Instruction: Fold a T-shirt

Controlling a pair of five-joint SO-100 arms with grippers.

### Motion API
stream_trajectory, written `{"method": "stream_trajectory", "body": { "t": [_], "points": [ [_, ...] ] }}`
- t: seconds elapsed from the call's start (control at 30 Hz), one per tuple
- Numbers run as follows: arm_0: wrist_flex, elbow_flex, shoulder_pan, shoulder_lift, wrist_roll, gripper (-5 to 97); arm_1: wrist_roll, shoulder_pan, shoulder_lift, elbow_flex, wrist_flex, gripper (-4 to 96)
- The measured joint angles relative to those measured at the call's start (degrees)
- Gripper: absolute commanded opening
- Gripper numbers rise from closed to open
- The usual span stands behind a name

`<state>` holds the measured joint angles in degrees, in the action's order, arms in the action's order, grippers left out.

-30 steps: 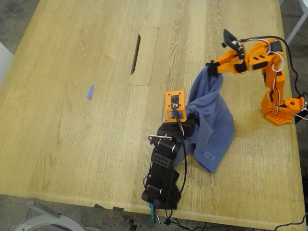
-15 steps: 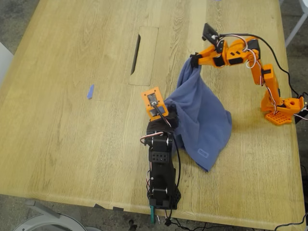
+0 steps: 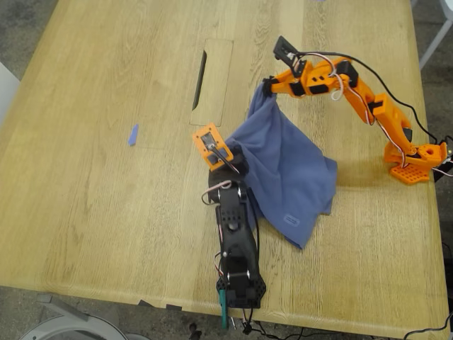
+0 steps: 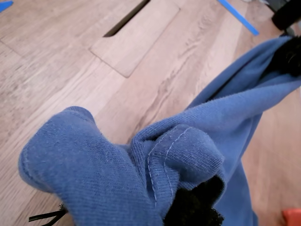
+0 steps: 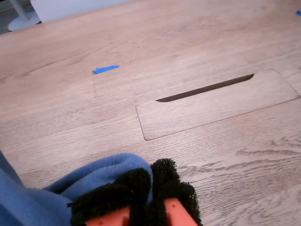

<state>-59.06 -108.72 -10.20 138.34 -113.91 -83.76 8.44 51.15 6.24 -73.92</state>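
1. Even, soft daylight; no glare on the table (image 3: 106, 212).
2. Only a faint shadow lies under the shirt (image 3: 290, 170), below my second gripper (image 3: 267, 91).
3. The exterior view is slightly soft throughout.
4. Both wrist views blur nearest the jaws; the cloth fold (image 4: 178, 155) stays fairly sharp.

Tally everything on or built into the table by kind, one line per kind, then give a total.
T-shirt: 1
Robot arms: 2, one orange and one black
Small blue scrap: 1
Cable hatch set in the table top: 1
Total: 5
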Motion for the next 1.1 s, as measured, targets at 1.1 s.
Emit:
{"method": "stream_trajectory", "body": {
  "t": [1.1],
  "points": [
    [38.50, -1.93, -13.71, -40.17, -0.97, 0, 0.53, 9.14, -31.03, -0.18, 38.41, 0.0]
  ]
}}
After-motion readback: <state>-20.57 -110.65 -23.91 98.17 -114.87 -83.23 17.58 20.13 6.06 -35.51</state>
